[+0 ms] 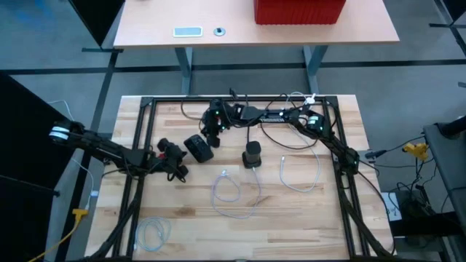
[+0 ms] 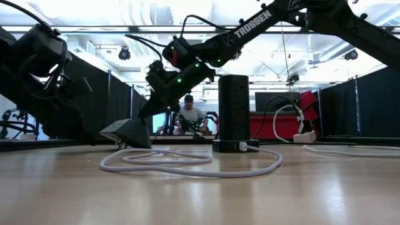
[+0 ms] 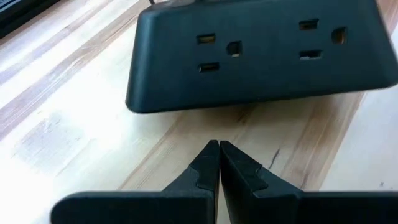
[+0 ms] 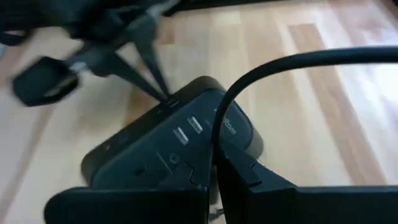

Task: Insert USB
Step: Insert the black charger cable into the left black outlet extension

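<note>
Two grippers, fingers pressed together, only the right one holding a black cord: left gripper (image 3: 219, 149) is poised just before the black power strip (image 1: 197, 148) on the worktop (image 1: 306, 218); right gripper (image 4: 214, 163) is set above it.

We saw grey floor (image 1: 240, 80), a light wood desk (image 1: 255, 33) carrying a red bin (image 1: 298, 10), black curtain walls (image 2: 369, 106), bright ceiling lights (image 2: 156, 12), a seated person (image 2: 189, 115) behind.
</note>
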